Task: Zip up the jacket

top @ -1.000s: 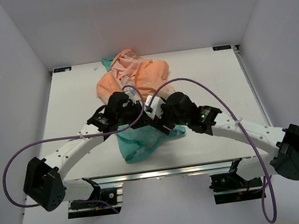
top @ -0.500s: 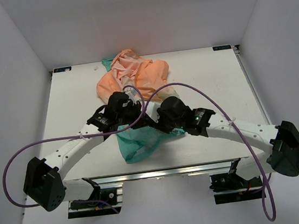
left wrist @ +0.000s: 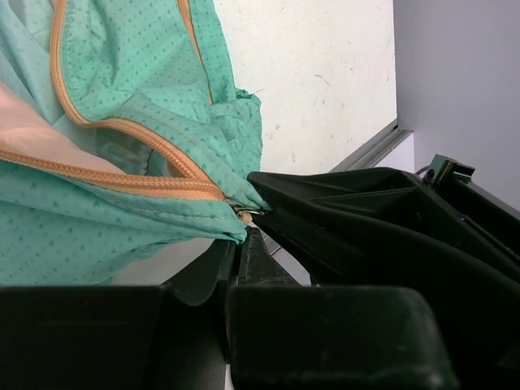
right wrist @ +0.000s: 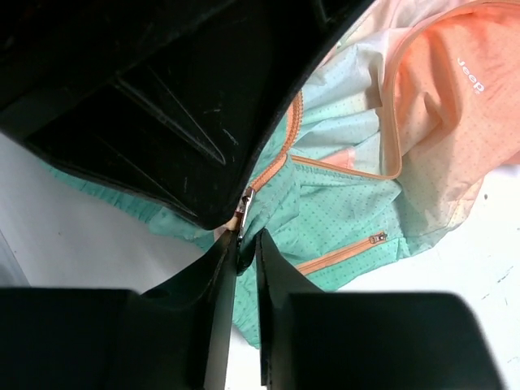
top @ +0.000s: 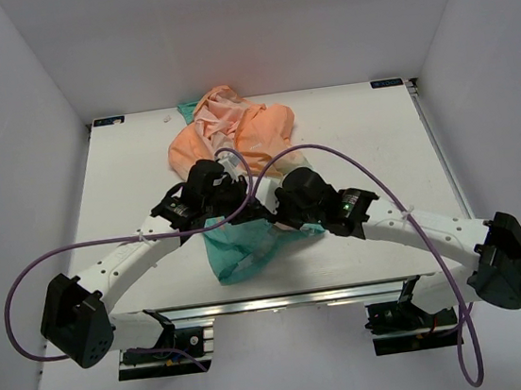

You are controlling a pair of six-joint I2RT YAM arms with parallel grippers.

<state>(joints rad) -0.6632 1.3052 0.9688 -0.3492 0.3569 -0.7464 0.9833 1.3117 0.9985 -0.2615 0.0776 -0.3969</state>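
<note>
The jacket (top: 234, 136) lies on the table, peach-orange at the far end and teal (top: 241, 251) at the near end. Both grippers meet over its teal lower part. My left gripper (left wrist: 242, 231) is shut on the teal hem (left wrist: 122, 236) at the bottom end of the orange zipper tape (left wrist: 122, 183). My right gripper (right wrist: 248, 240) has its fingers drawn close together on the small metal zipper pull (right wrist: 244, 203), right beside the left gripper's black fingers (right wrist: 162, 106). In the top view the left gripper (top: 243, 207) and right gripper (top: 269, 215) almost touch.
A zipped orange pocket zipper (right wrist: 341, 252) lies on the teal panel to the right of the pull. The white table (top: 367, 134) spreads around the jacket, with grey walls on three sides. Purple cables (top: 351, 160) arch over both arms.
My right gripper has moved left toward the left gripper and has closed from wide open onto the zipper pull. The left arm has stayed still with its grip on the hem.
</note>
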